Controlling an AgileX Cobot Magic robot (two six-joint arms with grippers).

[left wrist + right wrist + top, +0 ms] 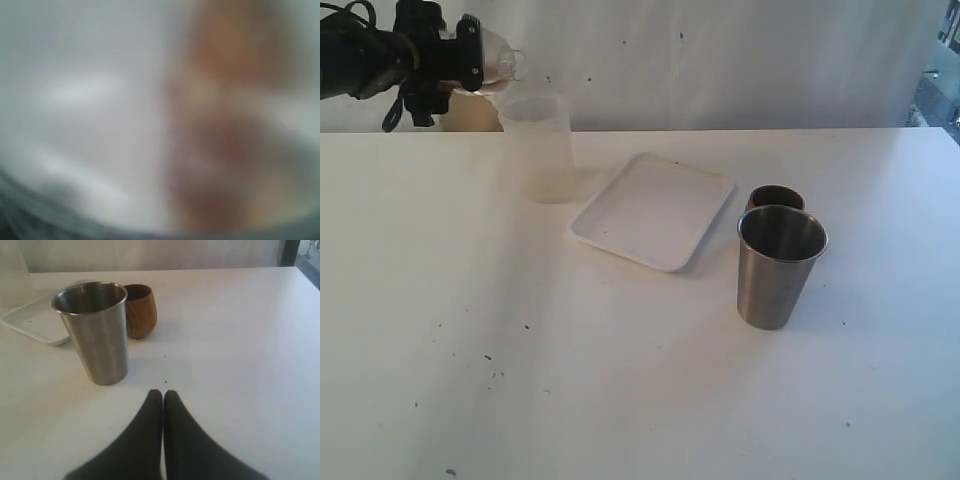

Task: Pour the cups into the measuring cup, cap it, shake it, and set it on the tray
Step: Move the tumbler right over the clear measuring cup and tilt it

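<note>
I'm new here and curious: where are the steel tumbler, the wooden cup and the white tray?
steel tumbler (778, 280): exterior view, middle of its outer wall.
wooden cup (142, 312): right wrist view, its rounded side.
white tray (655, 210): exterior view, bare flat floor.

Steel tumbler (780, 270) upright right of white tray (655, 210) (wooden cup (776, 196) just behind), measuring cup (538, 150) left

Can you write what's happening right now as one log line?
left gripper: holds clear cup up near measuring cup | right gripper: shut, near steel cup | tray: empty
</note>
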